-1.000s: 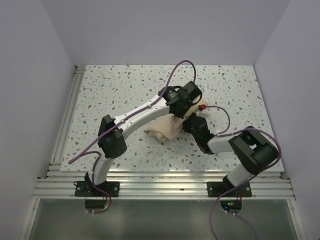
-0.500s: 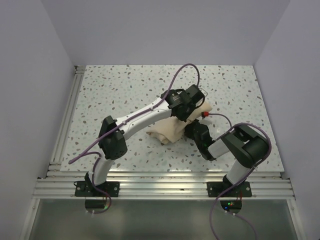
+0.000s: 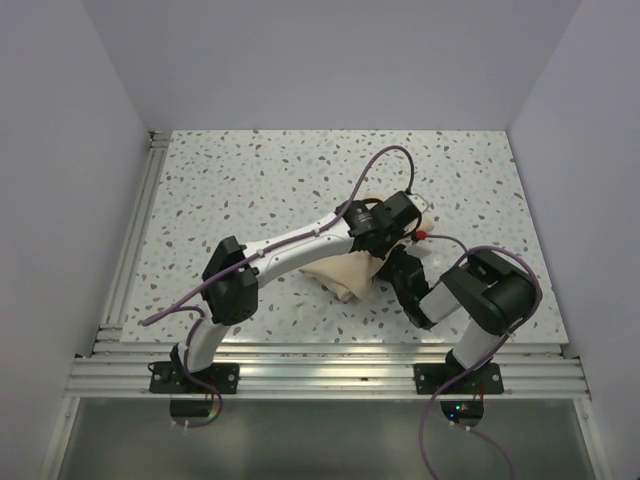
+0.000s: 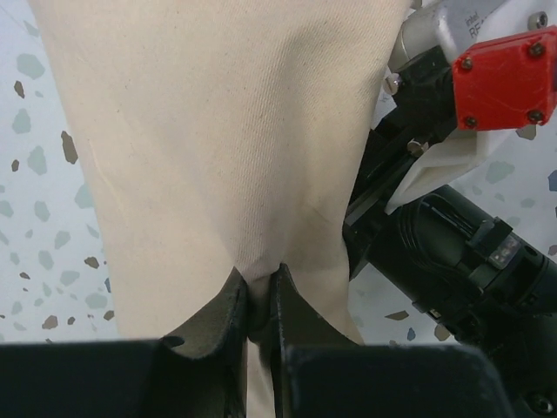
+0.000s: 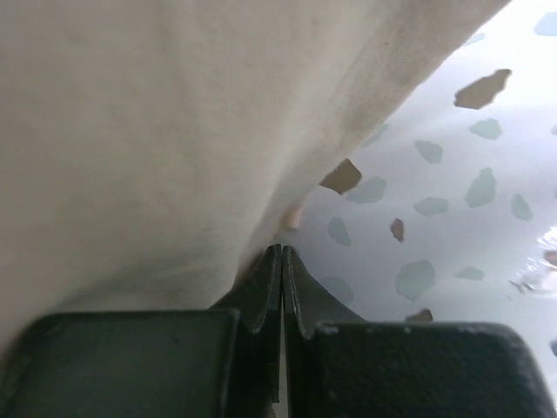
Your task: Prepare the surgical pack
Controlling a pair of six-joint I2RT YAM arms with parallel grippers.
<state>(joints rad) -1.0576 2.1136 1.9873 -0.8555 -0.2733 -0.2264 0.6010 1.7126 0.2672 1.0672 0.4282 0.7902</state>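
Observation:
The surgical pack (image 3: 345, 272) is a tan cloth bundle lying on the speckled table, partly hidden under both arms. My left gripper (image 3: 400, 228) reaches over it from the left. In the left wrist view that gripper (image 4: 258, 296) is shut on a pinched fold of the cloth (image 4: 218, 131), which stretches away taut. My right gripper (image 3: 401, 264) sits low at the bundle's right side. In the right wrist view its jaws (image 5: 281, 254) are pressed together at the edge of the cloth (image 5: 148, 113), with nothing visible between them.
The speckled tabletop (image 3: 250, 180) is bounded by grey walls at the left, back and right, with an aluminium rail (image 3: 330, 365) along the near edge. The right arm's wrist with a red block (image 4: 505, 77) sits close beside the left gripper. Purple cables loop above both arms.
My left gripper has moved right and nearer, pulling the cloth with it. The right arm has drawn back toward its base, and the bundle has shifted to the right.

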